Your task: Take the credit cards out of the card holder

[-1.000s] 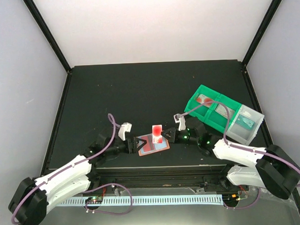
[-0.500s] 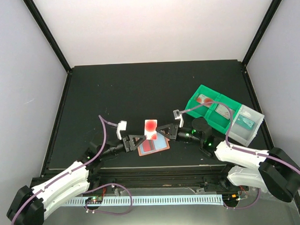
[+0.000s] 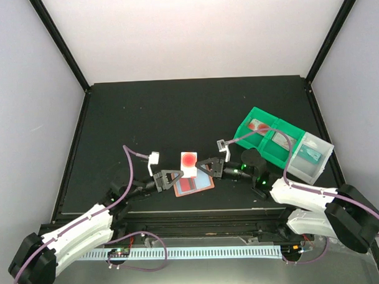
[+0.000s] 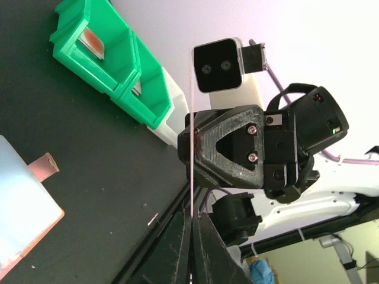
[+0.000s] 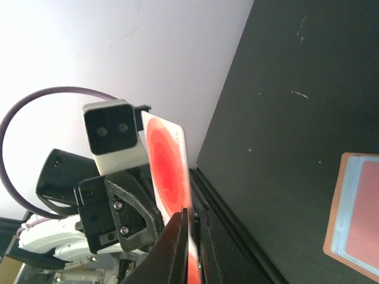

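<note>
From above, both arms met over the near middle of the black table (image 3: pixel 176 111). My left pincer (image 3: pixel 181 174) and my right pincer (image 3: pixel 197 168) were each clamped on a thin white plastic card (image 3: pixel 189 159) with a red disc, held upright between them. The flat terracotta-brown card holder (image 3: pixel 205 179) lay open just below, apart from the card, and something red showed inside it. I judged this a hand-over: one side should let go only once the other's grip was sure, with no twisting. The green plastic bins (image 3: pixel 262 134) and the clear plastic bin (image 3: pixel 314 155) stood well off to the right, blocking nothing.

My left wrist camera showed the card edge-on, rising from my pressed-together fingers.

My right wrist camera showed its red face pinched in my closed fingers.
</note>
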`<state>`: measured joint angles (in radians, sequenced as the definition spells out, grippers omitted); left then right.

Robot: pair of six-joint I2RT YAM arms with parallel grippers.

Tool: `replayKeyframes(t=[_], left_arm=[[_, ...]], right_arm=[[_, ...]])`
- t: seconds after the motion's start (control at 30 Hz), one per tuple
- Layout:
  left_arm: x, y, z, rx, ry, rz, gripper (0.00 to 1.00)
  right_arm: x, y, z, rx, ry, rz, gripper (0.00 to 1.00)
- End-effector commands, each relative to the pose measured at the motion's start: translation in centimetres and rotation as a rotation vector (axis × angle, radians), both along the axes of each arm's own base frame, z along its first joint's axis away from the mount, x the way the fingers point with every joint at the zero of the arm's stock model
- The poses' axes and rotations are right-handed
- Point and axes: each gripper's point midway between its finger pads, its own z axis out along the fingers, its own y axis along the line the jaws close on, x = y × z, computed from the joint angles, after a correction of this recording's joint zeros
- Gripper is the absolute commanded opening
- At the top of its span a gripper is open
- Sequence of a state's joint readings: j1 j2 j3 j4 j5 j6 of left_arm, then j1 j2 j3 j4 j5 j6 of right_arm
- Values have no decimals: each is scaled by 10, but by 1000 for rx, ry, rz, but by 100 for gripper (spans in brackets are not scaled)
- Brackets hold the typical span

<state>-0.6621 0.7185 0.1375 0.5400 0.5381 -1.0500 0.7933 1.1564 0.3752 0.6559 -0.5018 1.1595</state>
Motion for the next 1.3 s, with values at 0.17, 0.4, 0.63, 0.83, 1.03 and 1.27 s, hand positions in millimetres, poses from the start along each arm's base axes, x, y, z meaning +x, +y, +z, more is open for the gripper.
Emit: replayKeyframes(t=[0.17,0.4,0.63,0.83,1.03,1.27], left_arm=[[-14,-5,27,81,-189,-94,1],[-32,-8,18,173,-254,-219,2],[-60,-11,17,172,-277,-391,1],[-70,-11,18,156,-274,-450,2],[-76,-13,19,130,-264,-494,2],[-76,-13,20,119,-273,-496,2]], right_arm=[[-7,-12,7,-228,-226,45,28],[-18,-24,38,-405,-427,153,41],[-37,-25,47,-476,-482,317,52],[-48,-24,41,-511,-469,431,52],[-57,-20,39,-492,-450,511,39],[-67,-15,42,-431,-441,571,37]])
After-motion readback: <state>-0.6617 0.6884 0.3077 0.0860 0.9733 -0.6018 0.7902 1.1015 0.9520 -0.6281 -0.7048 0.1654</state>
